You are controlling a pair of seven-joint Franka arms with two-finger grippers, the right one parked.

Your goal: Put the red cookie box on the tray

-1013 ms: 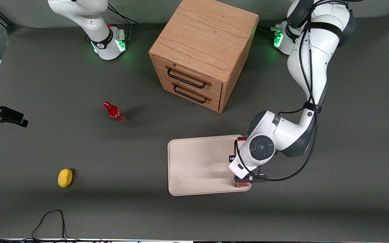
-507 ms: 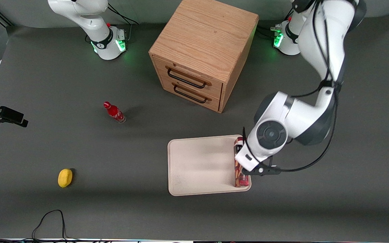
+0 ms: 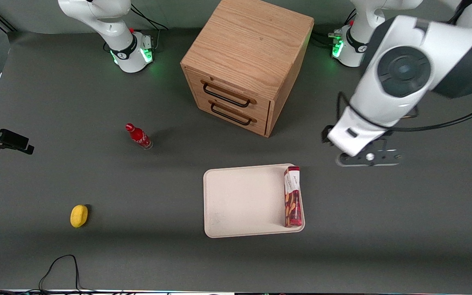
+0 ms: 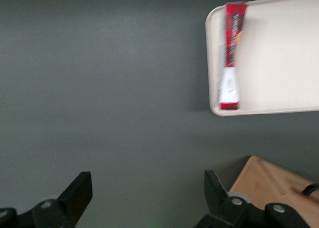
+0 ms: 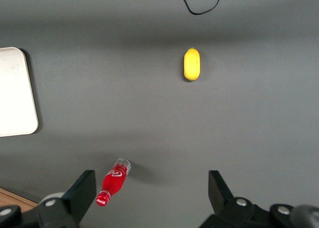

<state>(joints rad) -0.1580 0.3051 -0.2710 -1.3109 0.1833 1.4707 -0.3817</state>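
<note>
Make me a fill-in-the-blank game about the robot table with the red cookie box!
1. The red cookie box lies flat on the cream ____.
2. The gripper hangs above the bare table with its fingers ____.
3. The wooden cabinet has ____ drawers, both closed.
4. The small fruit toward the parked arm's end of the table is coloured ____.

Missing words: tray; open; two; yellow

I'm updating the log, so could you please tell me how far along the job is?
Done: the box lies flat on the tray, along its edge toward the working arm's end. In hand: nothing; the gripper is open and empty, high above bare table beside the tray. Left: nothing visible for the placement.
</note>
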